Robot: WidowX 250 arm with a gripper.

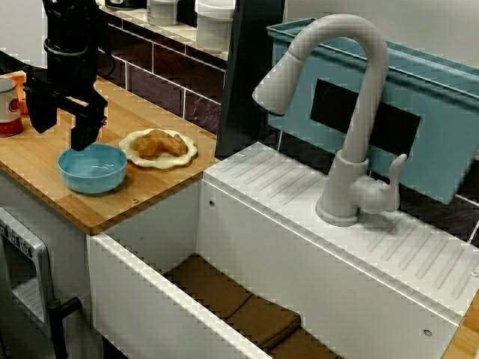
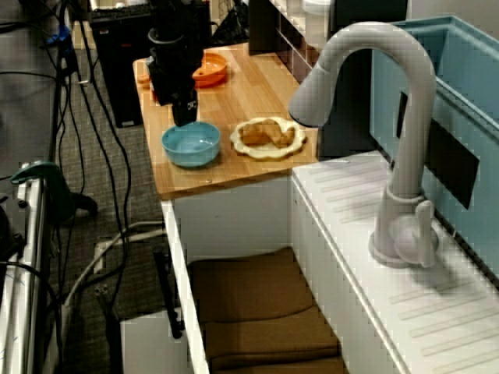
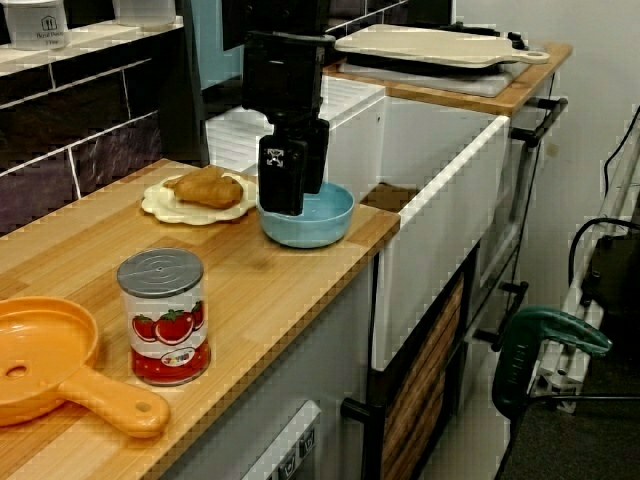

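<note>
My black gripper [image 1: 63, 136] hangs just above the wooden counter [image 1: 45, 161], with its fingers spread and bare wood showing between them, so it is open and holds nothing. One finger [image 1: 85, 131] hovers over the far rim of a light blue bowl [image 1: 93, 169], which looks empty. Beside the bowl sits a cream scalloped plate [image 1: 131, 153] carrying a golden pastry [image 1: 159, 143]. The view from above has the gripper [image 2: 171, 111] at the bowl's [image 2: 191, 145] back edge. In the view along the counter, the gripper [image 3: 298, 198] stands in front of the bowl [image 3: 320, 222].
A tomato can [image 3: 165, 316] and an orange pan [image 3: 50, 366] stand further along the counter. A deep white sink [image 1: 224, 247] with brown mats adjoins the bowl's side, with a grey faucet [image 1: 352, 120] and a blue rack [image 1: 441, 112] behind. A cutting board [image 3: 440, 45] lies beyond the sink.
</note>
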